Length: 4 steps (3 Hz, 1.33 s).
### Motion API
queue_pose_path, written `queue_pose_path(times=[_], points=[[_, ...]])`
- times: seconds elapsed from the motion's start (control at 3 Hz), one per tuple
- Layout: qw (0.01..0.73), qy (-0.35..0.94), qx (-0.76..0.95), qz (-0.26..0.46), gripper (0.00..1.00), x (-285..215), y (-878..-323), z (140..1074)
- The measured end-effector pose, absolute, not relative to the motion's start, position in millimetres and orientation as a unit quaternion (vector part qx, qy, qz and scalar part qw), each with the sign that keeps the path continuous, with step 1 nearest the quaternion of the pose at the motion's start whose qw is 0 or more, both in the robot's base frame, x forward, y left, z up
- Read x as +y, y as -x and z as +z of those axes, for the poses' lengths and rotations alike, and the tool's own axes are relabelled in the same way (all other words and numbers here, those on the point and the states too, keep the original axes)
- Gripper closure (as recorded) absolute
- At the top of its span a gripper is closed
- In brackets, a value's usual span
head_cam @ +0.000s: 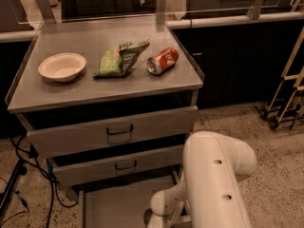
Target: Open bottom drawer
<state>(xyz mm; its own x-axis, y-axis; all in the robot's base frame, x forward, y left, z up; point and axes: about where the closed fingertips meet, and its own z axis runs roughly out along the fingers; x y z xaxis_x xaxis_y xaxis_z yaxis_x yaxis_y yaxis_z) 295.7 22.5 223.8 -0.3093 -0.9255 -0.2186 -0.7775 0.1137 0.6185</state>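
Most of the gripper (153,221) is cut off over the open bottom drawer (118,208), its grip unclear.

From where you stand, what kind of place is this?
Probably an office break area or test kitchen: a grey drawer cabinet holding a bowl, snack bag and soda can. The gripper sits low at the pulled-out bottom drawer.

floor (270,184): speckled terrazzo | back: dark cabinets (237,65), glass panel (109,4) | right: wheeled cart (272,122) | light: dim, warm
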Motion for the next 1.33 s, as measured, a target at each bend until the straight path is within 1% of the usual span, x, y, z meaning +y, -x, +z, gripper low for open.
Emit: queue_pose_path(times=[0.67,1.0,1.33], points=[[0.103,-0.57,-0.749,-0.321,0.0,17.9,-295.8,229.1],[0.08,-0.535,-0.794,-0.277,0.0,-19.6,-308.7,271.1],[0.075,-0.541,-0.791,-0.276,0.0,-16.8,-314.1,272.9]])
